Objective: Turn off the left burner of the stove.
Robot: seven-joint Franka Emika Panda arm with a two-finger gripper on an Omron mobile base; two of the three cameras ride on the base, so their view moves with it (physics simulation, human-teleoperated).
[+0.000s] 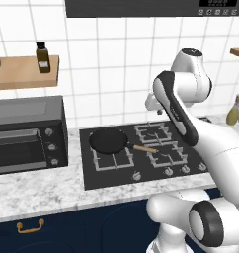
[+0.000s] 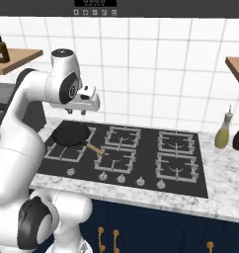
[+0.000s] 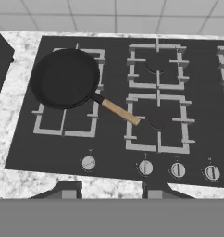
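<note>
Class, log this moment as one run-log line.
stove | pan on left grate | tool open, above knob row, touching nothing | leftmost knob untouched

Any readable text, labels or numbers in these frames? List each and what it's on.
Nothing legible.
Hood panel: display digits and button icons, too small to read.
Bottle on the shelf: label blurred.
Stove knobs: tick marks only, no text.
Toaster oven dials: no readable markings.

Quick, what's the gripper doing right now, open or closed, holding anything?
Gripper: open, holding nothing, hovering above the stove near its front knobs.
</note>
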